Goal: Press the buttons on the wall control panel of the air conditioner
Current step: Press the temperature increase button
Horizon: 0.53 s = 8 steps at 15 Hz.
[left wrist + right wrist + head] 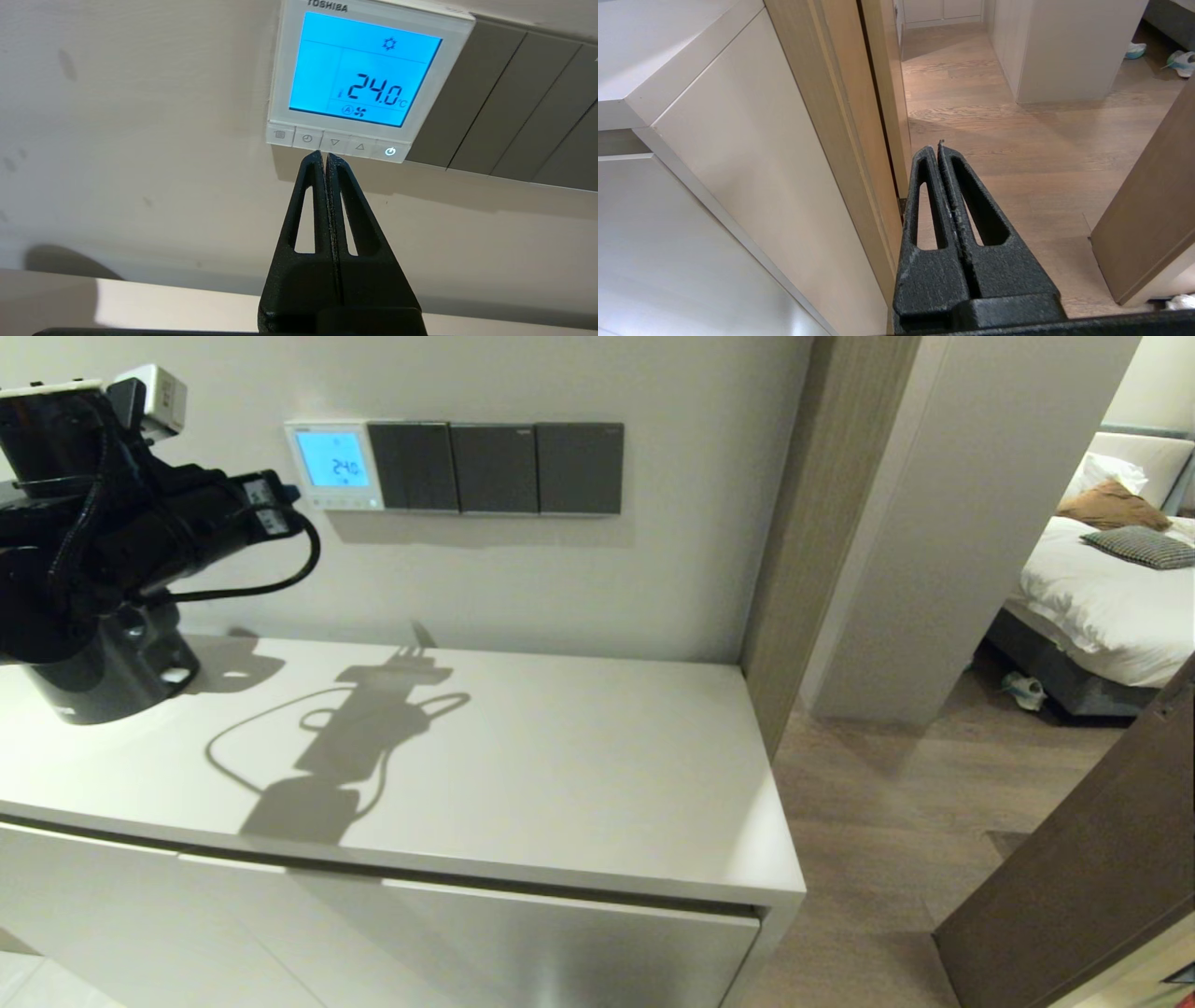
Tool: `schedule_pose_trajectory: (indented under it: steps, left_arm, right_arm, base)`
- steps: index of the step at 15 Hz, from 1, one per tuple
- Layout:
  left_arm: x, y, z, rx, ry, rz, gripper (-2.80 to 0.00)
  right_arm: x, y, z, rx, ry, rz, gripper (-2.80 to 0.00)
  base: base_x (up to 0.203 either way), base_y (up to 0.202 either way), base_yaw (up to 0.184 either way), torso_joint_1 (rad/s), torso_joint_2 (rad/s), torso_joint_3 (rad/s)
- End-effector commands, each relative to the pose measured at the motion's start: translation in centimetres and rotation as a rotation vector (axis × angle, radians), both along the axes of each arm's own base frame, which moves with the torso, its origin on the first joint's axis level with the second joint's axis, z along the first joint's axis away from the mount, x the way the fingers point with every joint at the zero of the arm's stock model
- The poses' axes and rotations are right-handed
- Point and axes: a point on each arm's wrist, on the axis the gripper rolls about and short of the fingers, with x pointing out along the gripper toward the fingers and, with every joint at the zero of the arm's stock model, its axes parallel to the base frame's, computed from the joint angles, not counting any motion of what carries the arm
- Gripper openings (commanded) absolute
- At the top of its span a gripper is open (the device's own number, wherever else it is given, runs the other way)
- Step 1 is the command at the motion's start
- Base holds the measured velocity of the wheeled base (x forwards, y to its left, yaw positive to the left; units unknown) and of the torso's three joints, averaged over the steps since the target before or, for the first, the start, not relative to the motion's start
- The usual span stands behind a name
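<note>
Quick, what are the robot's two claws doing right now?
Left claw: closed, holding nothing, tips just under the buttons.
Right claw: closed, holding nothing, over the floor.

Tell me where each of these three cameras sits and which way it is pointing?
Head view: high on the robot, looking down at the white cabinet and wall control panel; left arm shows.
Left wrist view: behind the shut left gripper, aimed at the panel's buttons.
Right wrist view: behind the shut right gripper, hanging low, facing the wood floor.
Shared: head and left wrist views both show the lit screen reading 24.0.
</note>
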Motion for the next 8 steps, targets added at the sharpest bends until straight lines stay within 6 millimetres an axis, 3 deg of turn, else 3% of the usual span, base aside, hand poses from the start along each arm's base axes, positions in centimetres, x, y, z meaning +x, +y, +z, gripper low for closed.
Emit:
schedule_pose_trajectory:
  steps: [1, 8]
  left_arm:
    - [-0.1, 0.1, 0.2, -0.001, -0.007, 0.000, -2.80]
    - [1.3, 0.1, -0.5, 0.001, 0.011, 0.002, -2.80]
  right_arm:
    - [0.0, 0.0, 0.0, 0.000, 0.003, 0.001, -2.80]
    - [0.0, 0.0, 0.0, 0.000, 0.003, 0.001, -2.80]
  base:
    - [0.000, 0.000, 0.000, 0.000, 0.00, 0.000]
    - [0.000, 0.000, 0.000, 0.000, 0.00, 0.000]
